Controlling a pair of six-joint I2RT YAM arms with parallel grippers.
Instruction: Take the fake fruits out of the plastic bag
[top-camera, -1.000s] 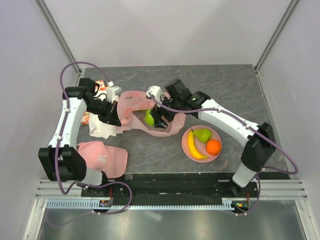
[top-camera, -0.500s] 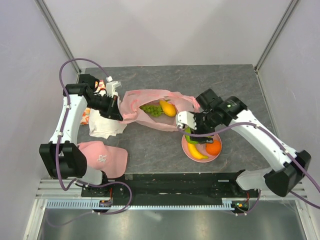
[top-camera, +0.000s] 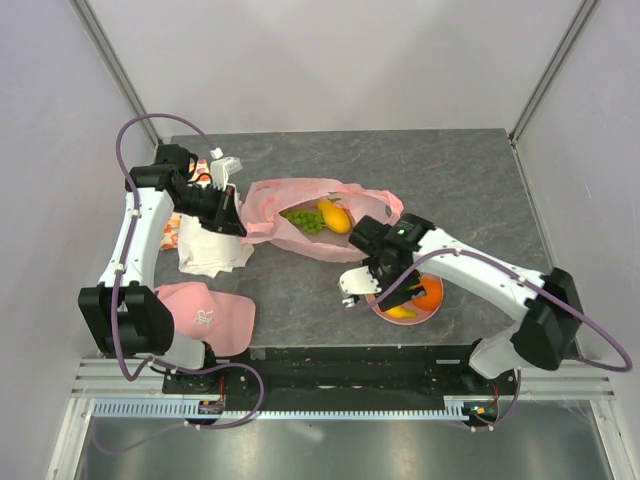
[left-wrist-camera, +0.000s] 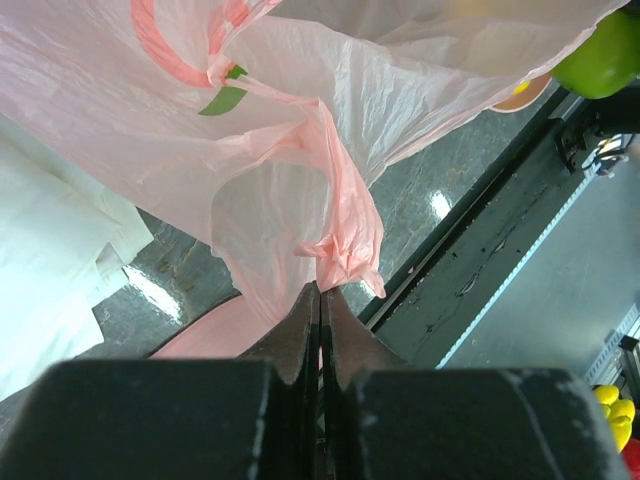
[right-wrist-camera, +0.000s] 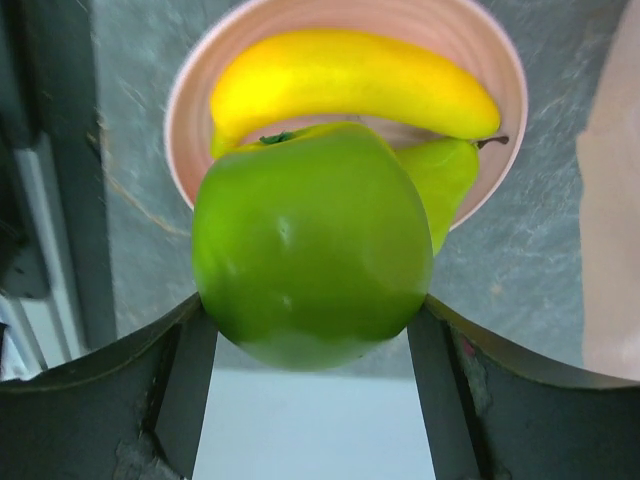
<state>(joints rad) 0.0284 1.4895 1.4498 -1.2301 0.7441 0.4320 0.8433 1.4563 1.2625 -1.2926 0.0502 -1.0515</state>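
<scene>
Lena: Since a second ago the right gripper has left the mouth of the bag and swung toward the near edge, taking the apple with it. It now hangs over the plate.

Omar: Is the apple really gripped?

Lena: Yes. In the right wrist view both fingers press against its sides, and the jaws stand wide because the fruit is wide.

Omar: Does it touch the plate?

Lena: I cannot tell. The plate shows behind it, holding the banana and a second green fruit that is half hidden by the apple.

Omar: Anything else there?

Lena: The orange, on the plate's right side, next to the banana.

Omar: And the other arm?

Lena: The left gripper has shifted only slightly. Its jaws are clenched on a twisted fold of the bag, and the left wrist view shows the pink film bunched right at the tips.

Omar: What remains inside?

Lena: The mango and the grapes, side by side in the open mouth. The bag lies on the table between the two arms, and its right end comes near the plate.

Omar: And around it?

Lena: A white cloth lies just beside the left gripper. A pink cloth with a logo sits at the near left corner, apart from the bag.
</scene>
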